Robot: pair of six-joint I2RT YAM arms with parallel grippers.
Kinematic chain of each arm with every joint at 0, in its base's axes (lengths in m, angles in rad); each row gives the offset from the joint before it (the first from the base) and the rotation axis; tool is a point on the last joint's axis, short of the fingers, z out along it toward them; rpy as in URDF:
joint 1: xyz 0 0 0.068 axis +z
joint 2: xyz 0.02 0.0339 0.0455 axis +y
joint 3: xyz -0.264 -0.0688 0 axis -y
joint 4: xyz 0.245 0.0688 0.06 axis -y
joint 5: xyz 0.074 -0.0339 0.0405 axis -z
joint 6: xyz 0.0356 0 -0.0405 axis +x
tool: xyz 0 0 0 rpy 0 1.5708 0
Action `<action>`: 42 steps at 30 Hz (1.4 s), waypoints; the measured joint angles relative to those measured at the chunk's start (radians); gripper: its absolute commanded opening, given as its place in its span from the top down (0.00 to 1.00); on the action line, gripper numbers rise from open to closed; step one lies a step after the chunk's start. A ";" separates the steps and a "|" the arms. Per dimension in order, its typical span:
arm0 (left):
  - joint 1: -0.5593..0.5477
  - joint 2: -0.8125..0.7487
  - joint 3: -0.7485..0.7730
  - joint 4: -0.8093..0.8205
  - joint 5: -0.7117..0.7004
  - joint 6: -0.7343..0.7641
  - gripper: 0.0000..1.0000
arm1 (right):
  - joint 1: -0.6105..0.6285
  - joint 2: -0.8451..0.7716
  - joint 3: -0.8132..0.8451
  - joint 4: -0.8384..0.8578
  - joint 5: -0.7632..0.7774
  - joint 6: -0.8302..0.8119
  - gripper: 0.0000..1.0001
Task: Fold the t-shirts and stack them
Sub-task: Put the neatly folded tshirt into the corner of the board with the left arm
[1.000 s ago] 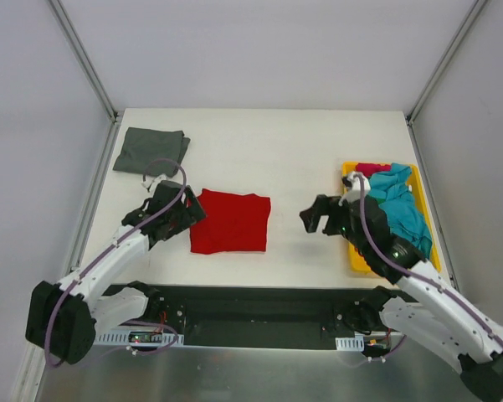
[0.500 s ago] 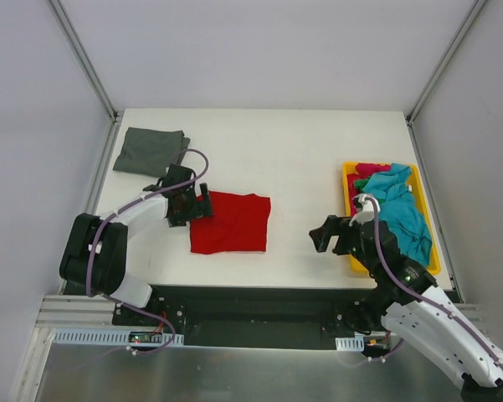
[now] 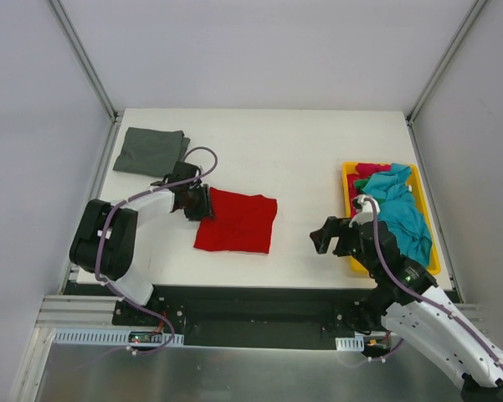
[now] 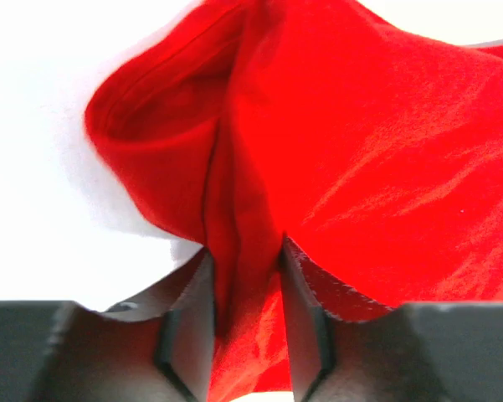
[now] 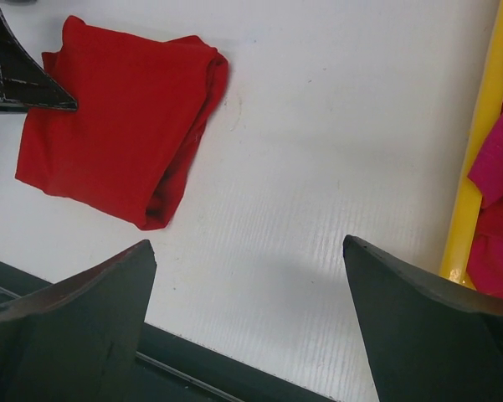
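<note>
A folded bright red t-shirt [image 3: 238, 224] lies mid-table, slightly skewed. My left gripper [image 3: 202, 203] is at its upper left corner, and the left wrist view has that gripper [image 4: 244, 251] shut on a bunched ridge of the red t-shirt [image 4: 360, 151]. A folded dark grey t-shirt [image 3: 151, 151] rests at the back left. My right gripper [image 3: 325, 236] hangs open over bare table [image 5: 244, 243], right of the red t-shirt [image 5: 109, 126]. Turquoise [image 3: 397, 205] and pinkish-red [image 3: 370, 168] t-shirts lie crumpled in the tray.
The yellow plastic tray [image 3: 346, 177] stands at the right edge of the table, its rim [image 5: 473, 142] close beside my right fingers. Grey walls and metal posts enclose the table. The black front rail runs along the near edge.
My left gripper moved onto the red t-shirt's left corner and closed on the cloth, nudging the shirt a little to the right. The right arm drew back toward the tray, then held still.
</note>
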 measured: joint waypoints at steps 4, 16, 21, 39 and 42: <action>-0.034 0.029 0.023 -0.003 -0.002 0.023 1.00 | 0.000 -0.005 0.000 -0.008 0.012 0.000 0.04; -0.064 0.002 0.187 -0.101 -0.210 0.181 1.00 | 0.000 -0.032 0.000 -0.038 0.072 0.000 0.04; -0.010 -0.051 0.268 -0.113 -0.204 0.286 1.00 | 0.000 -0.051 0.000 -0.041 0.087 -0.001 0.04; 0.268 0.062 0.704 -0.235 0.046 0.584 1.00 | 0.000 -0.016 0.000 -0.045 0.180 -0.017 0.04; 0.304 0.114 0.801 -0.269 0.074 0.646 1.00 | 0.000 0.013 0.000 -0.045 0.195 -0.017 0.04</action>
